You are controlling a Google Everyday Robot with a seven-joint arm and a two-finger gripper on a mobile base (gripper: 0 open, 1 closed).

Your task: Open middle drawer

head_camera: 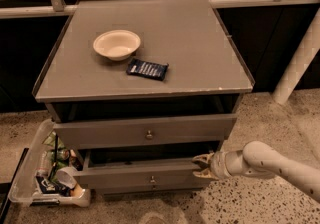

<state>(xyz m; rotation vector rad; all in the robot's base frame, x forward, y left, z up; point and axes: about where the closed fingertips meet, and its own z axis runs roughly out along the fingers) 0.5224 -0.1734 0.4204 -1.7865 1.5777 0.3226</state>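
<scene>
Likely a lab or test area: speckled floor (pixel 235 208), metal railing (pixel 30 12) across the top, robot gripper (pixel 202 166) at lower right.

Bowl (pixel 116 44) on surface (pixel 200 43) nr left edge; packet (pixel 147 69) just rt & in front. Gripper (pixel 202 166) at rt end of middle drawer (pixel 125 178). Bin (pixel 24 180) on floor, left of it.

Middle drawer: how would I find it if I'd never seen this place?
Find the grey cabinet with a bowl on top. Two knobbed drawer fronts show under it, and the middle drawer is the lower one. Unlike the upper drawer, it has the gripper at its right end.
</scene>
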